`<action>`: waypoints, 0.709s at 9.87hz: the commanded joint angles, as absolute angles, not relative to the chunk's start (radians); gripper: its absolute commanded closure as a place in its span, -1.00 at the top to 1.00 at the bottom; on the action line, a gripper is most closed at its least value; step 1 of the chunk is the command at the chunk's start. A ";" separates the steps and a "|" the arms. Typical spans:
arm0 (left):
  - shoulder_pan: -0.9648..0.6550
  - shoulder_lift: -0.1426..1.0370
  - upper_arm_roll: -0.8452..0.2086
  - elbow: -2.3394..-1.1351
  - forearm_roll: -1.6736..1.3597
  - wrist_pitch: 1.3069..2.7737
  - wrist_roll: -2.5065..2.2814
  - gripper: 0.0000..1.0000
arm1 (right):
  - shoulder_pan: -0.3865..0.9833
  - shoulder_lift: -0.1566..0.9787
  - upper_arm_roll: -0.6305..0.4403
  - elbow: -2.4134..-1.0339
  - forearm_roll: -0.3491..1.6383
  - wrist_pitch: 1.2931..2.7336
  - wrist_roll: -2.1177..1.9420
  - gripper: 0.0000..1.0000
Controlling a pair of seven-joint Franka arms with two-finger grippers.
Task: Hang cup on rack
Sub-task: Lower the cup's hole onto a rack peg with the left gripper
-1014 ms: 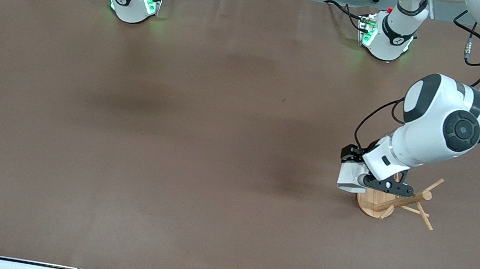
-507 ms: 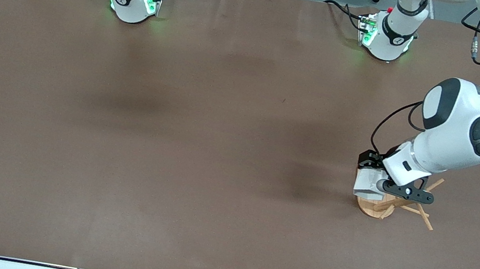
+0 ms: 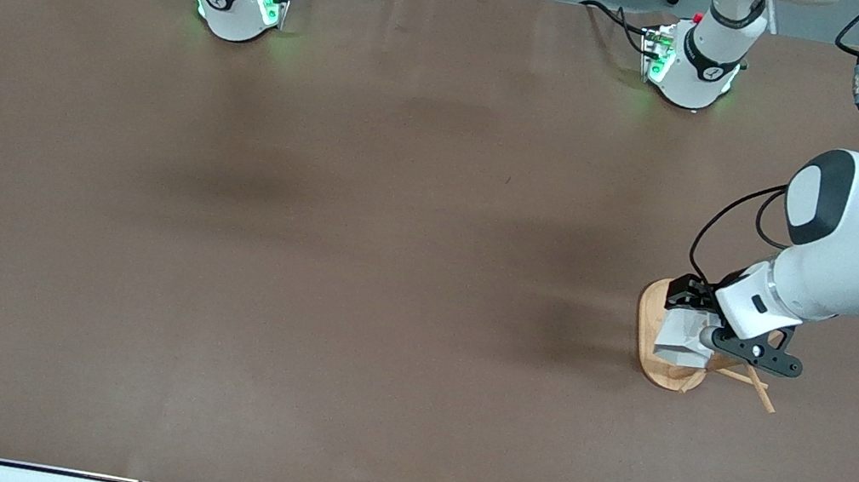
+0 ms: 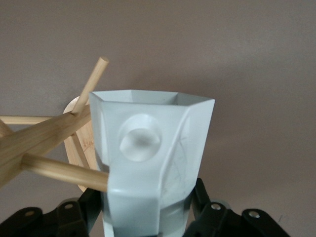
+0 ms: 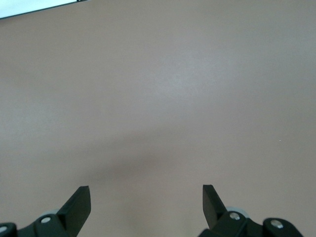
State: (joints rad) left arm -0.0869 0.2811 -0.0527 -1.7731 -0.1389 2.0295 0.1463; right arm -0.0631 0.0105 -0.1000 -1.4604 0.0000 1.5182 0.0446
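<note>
My left gripper point(image 3: 693, 328) is shut on the white faceted cup point(image 3: 676, 340) and holds it over the oval base of the bamboo rack point(image 3: 653, 309), beside the post. In the left wrist view the cup point(image 4: 187, 133) fills the middle, its blocky handle with the round hole point(image 4: 140, 143) turned toward the rack. One thin peg point(image 4: 64, 170) ends right against the handle's edge, below the hole. The rack's post point(image 4: 39, 140) and another peg point(image 4: 91, 84) lie beside the cup. My left gripper point(image 4: 148, 219) clamps the cup's lower body. My right gripper point(image 5: 146, 197) is open and empty over bare table.
The brown table point(image 3: 306, 256) stretches toward the right arm's end. The rack's free pegs point(image 3: 760, 397) stick out toward the front camera under the left wrist. The two arm bases point(image 3: 239, 0) stand along the table's back edge.
My left gripper has carried the cup toward the left arm's end of the table, from beside the rack's base to over it, close against the pegs. The right arm has not moved.
</note>
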 commanded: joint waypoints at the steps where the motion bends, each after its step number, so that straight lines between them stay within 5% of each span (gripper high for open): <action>1: -0.098 0.284 -0.037 -1.813 -0.153 2.046 0.178 -0.98 | -0.075 0.002 -0.094 -1.471 0.015 1.516 0.038 1.00; 3: -0.101 0.290 -0.019 -1.813 -0.155 2.048 0.183 -0.85 | -0.075 0.002 -0.094 -1.471 0.015 1.516 0.038 1.00; 5: -0.106 0.291 -0.015 -1.812 -0.153 2.048 0.183 0.06 | -0.075 0.002 -0.095 -1.471 0.015 1.516 0.038 1.00; 6: -0.106 0.291 -0.014 -1.812 -0.153 2.048 0.181 0.99 | -0.075 0.002 -0.095 -1.471 0.015 1.516 0.038 1.00; 7: -0.107 0.291 -0.015 -1.810 -0.153 2.048 0.173 1.00 | -0.077 0.002 -0.095 -1.471 0.015 1.516 0.038 1.00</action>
State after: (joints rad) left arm -0.0899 0.2814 -0.0321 -1.7876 -0.1394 2.0296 0.1590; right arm -0.0631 0.0105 -0.1001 -1.4604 0.0000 1.5176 0.0445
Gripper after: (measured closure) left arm 0.110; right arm 0.000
